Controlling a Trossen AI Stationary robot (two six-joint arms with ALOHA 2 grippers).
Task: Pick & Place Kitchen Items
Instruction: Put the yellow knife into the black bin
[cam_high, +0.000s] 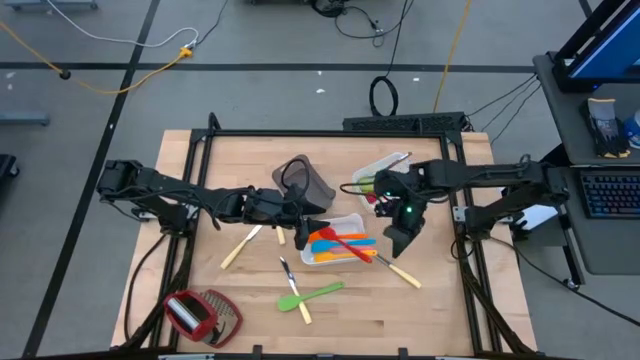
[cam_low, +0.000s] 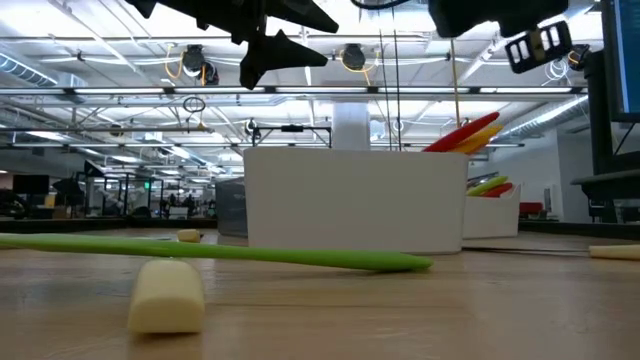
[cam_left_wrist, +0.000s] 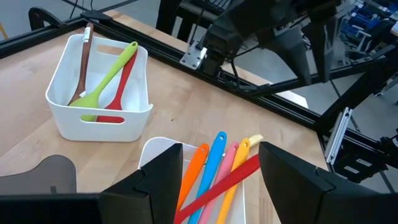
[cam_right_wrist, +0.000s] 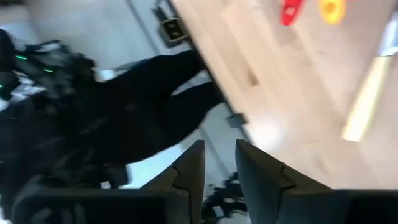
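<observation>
The left end effector (cam_high: 303, 222) is held half open and empty well above a white plastic tray (cam_left_wrist: 147, 153), where slim orange (cam_left_wrist: 191, 176), blue (cam_left_wrist: 208, 169), yellow and red utensils are piled. Beyond it, a second white tray (cam_left_wrist: 62, 121) carries green (cam_left_wrist: 109, 81), red and brown spoons. The right end effector (cam_right_wrist: 219, 167) is narrowed, gripping nothing, high above the wooden tabletop (cam_high: 250, 290).

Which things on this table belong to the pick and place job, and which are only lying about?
Job:
- green spatula
- pale-handled knife
- colored utensils in the near white tray
- utensils in the far white tray

Lying about:
- grey-brown tray
- red-and-silver thing
</observation>
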